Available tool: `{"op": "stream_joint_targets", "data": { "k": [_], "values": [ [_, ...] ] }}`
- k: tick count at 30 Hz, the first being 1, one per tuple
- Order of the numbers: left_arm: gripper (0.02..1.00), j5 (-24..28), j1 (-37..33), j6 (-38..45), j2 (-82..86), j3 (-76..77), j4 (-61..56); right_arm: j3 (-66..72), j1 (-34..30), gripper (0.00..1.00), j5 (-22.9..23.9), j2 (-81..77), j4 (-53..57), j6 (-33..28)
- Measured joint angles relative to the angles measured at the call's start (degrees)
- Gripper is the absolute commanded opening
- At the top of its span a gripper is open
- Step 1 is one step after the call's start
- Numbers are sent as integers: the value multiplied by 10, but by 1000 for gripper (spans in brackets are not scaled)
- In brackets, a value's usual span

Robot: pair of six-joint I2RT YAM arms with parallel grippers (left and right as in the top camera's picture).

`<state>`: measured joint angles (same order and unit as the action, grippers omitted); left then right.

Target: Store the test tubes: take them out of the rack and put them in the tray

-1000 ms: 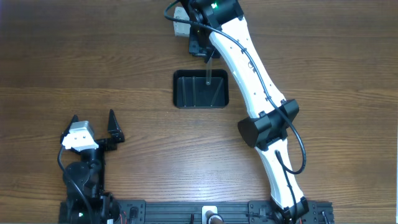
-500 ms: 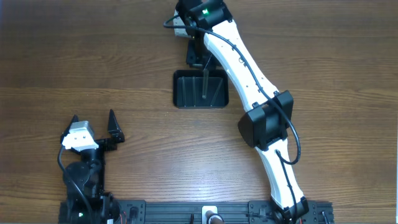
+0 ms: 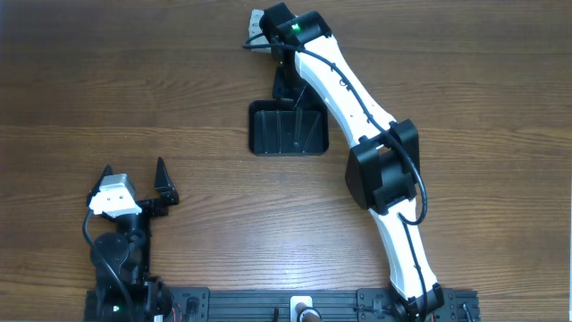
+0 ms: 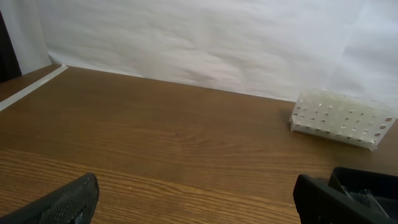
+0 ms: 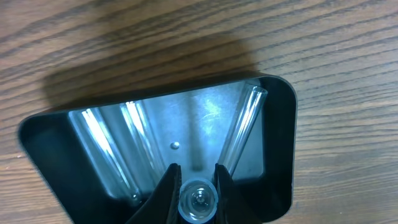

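Directly beneath the right claw, clenched on a clear glass test tube, sits the black rectangular tray holding three more tubes on the wooden bench.

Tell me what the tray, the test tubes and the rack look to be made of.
The tray looks like black moulded plastic with a glossy finish; its floor mirrors the light. The test tubes are clear glass or clear plastic, I cannot tell which; the tray shows through them, with bright glints. The rack seems to be whitish, slightly translucent plastic, matte, pierced by rows of holes.
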<state>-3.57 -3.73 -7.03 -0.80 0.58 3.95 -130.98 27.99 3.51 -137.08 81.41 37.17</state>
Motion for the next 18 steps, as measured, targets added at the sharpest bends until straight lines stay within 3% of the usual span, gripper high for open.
{"op": "stream_joint_targets", "data": {
  "k": [18],
  "values": [
    [998,0,0,0,0,0,0,68,-10,69,-1,0,-52,8]
  ]
}}
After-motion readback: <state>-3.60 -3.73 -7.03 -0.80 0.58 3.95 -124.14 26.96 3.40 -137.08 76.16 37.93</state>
